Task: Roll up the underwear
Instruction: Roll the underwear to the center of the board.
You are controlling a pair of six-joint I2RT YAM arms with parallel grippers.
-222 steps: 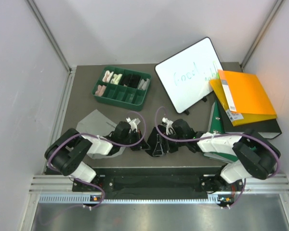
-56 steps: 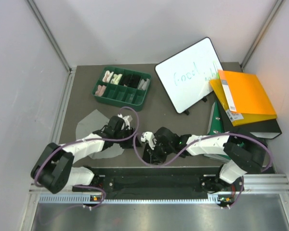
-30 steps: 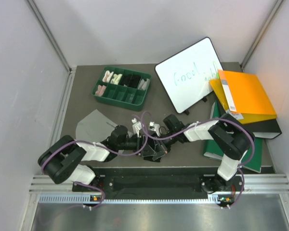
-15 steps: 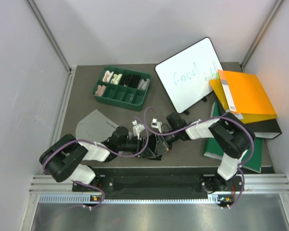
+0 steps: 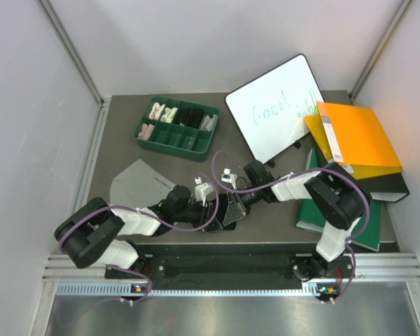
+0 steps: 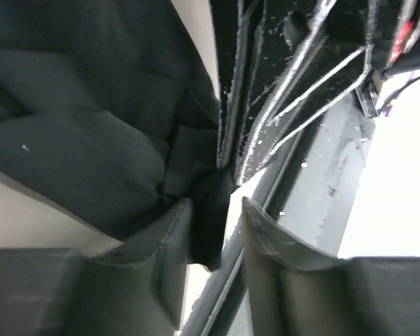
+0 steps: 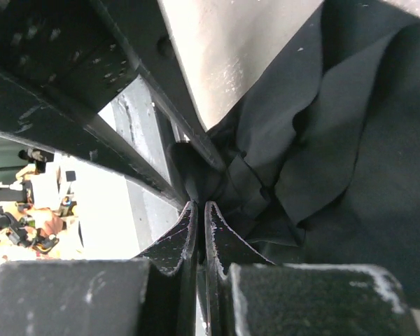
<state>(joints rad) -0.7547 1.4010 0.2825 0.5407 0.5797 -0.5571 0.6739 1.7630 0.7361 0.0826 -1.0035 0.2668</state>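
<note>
The black brief (image 5: 227,210) lies bunched on the tabletop (image 5: 119,147) near its front edge, between the two arms, and both wrists meet over it. The grey brief (image 5: 133,183) lies flat well to the left, untouched.

The right fingers (image 7: 176,245) are closed tight, with their tips at a small tuck of black cloth. They seem to pinch a thin edge of it. The left fingers (image 6: 169,252) stand at a narrow gap with a fold of the same cloth lying in it. I cannot tell whether they bite it yet.

The step in hand looks like gathering the black brief for a turn of the roll, and the roll looks barely begun, as the cloth is creased rather than wound.

To do it well:
- The left fingers should take the whole thickness of the fold, not one layer, before anything moves
- One side should anchor while the other turns the cloth over itself in short, tight turns, low to the tabletop
- Both ends should stay level so the roll does not cone
- The two sets of fingers sit very close, so any twist should be slow to avoid a knock
</note>
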